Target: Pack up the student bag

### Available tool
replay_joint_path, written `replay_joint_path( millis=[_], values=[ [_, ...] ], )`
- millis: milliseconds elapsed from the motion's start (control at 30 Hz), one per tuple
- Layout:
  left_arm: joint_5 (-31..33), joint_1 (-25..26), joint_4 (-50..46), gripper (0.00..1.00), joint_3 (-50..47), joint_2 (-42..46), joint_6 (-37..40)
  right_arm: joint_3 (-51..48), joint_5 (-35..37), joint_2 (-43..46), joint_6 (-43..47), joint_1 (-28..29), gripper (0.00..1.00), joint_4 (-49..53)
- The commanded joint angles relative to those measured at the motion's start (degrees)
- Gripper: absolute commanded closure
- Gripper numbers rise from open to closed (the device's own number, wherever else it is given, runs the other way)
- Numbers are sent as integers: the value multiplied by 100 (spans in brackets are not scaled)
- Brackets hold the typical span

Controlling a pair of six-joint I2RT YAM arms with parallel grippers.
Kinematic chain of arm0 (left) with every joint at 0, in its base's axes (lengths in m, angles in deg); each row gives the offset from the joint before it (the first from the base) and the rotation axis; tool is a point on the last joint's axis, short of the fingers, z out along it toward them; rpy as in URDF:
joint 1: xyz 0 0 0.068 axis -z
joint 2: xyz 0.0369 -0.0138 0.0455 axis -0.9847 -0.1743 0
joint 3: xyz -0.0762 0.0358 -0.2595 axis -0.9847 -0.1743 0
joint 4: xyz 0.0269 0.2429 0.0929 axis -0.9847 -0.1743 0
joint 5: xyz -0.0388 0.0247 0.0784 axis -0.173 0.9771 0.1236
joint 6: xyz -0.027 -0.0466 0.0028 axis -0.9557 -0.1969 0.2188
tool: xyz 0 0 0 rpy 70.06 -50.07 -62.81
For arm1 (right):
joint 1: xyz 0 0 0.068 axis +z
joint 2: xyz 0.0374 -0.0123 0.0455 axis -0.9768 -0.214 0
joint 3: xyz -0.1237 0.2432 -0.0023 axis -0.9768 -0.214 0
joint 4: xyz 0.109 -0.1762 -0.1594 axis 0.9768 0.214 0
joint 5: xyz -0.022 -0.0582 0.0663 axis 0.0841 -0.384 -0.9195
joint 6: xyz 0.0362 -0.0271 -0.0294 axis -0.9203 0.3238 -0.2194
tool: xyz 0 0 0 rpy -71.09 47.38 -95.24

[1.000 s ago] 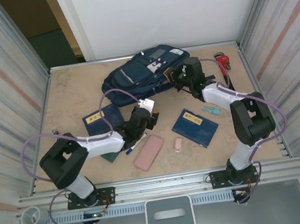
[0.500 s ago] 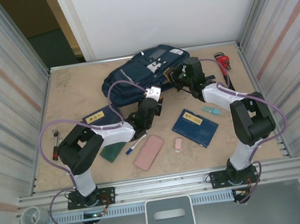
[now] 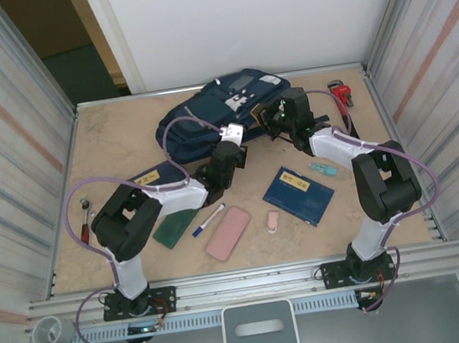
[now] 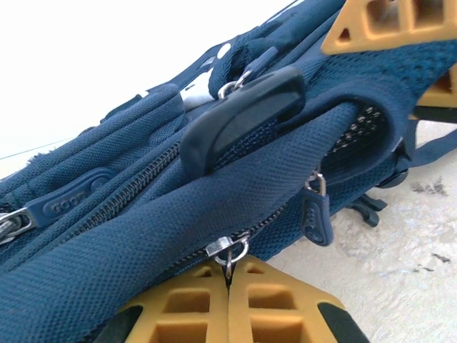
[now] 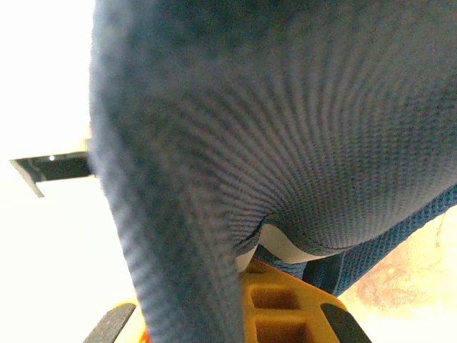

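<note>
Bag (image 3: 206, 120) lies on the table (image 3: 116, 148) ahead of both my grippers. From above I see my left gripper (image 3: 234, 128) at its near edge and my right gripper (image 3: 264, 120) at its right end, the two close together; how the fingers stand is too small to tell there. My left wrist view gives it: my two yellow fingers (image 4: 178, 314) are clenched together, and a metal zip pull (image 4: 228, 251) runs down into the seam between their tips, pinched. Just above them are the zip (image 4: 121, 200) and a black tab (image 4: 243, 114); up to the right, the right gripper's yellow fingers (image 4: 371, 28) flank a fold of mesh. My right wrist view is blurred navy cloth, a fold of it dropping beside one yellow finger (image 5: 285, 311) and gripped there. Behind my fingers, seen from above, lie a blue book (image 3: 299, 194), a pen (image 3: 209, 220) and a pink case (image 3: 227, 233)
</note>
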Motion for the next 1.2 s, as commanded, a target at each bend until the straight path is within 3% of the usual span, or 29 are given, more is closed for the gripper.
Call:
replay_joint_path(
  millis=[0, 400, 633, 800, 1000, 1167],
  values=[
    [-94, -195, 271, 100, -456, 408, -70, -55, -314, 230, 234, -186, 100, -300],
    [-649, -824, -99, 100, -1596, 1488, 86, -258, -1005, 232, 1072, -1044, 100, 334],
    [-1944, -1530, -600, 100, -2069, 2123, -164, 301, -1559, -136, 2005, -1385, 99, 1146],
    [-2830, -1537, -1261, 100, -1593, 1875, -45, 539, -1561, -520, 2264, -1441, 95, 1333],
    [-2829, -1079, -1381, 100, -1394, 1704, -11, 586, -1799, -718, 1782, -1382, 96, 852],
    [-3304, -967, -1416, 73, -1330, 1471, 268, 690, -1847, -607, 1722, -1310, 96, 837]
  ],
)
